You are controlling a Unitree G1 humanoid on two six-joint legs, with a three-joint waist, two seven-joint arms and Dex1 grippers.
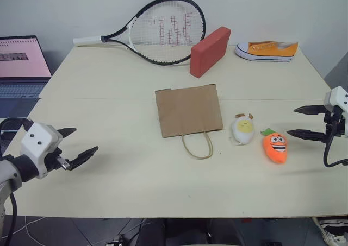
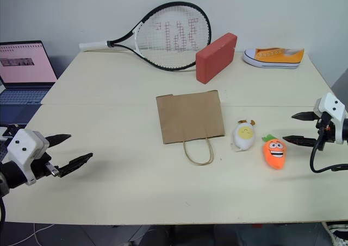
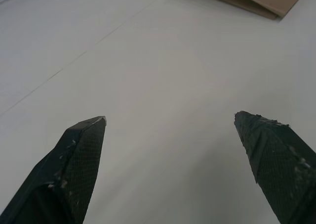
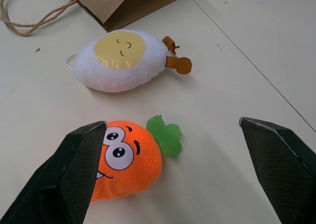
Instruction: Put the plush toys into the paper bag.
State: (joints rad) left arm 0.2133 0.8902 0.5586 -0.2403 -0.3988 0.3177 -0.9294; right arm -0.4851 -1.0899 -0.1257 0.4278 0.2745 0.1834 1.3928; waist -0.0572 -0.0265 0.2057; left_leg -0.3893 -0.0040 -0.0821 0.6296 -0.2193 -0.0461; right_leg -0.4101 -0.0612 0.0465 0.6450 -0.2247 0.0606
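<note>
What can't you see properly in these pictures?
- Paper bag: it lies flat in the head views, so its inside is hidden; the left wrist view's edge cuts off all but a corner.
- Laptop: the picture edge cuts off part of it, and its screen text is too small to read.
- Carrot toy: in the right wrist view a black finger covers part of its face.

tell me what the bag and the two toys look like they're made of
Paper bag: plain brown kraft paper, matte, creased flat, twisted paper handles.
White toy: soft fuzzy plush, likely fabric, with a smoother yellow face.
Carrot toy: orange plush with felt-like green leaves.
</note>
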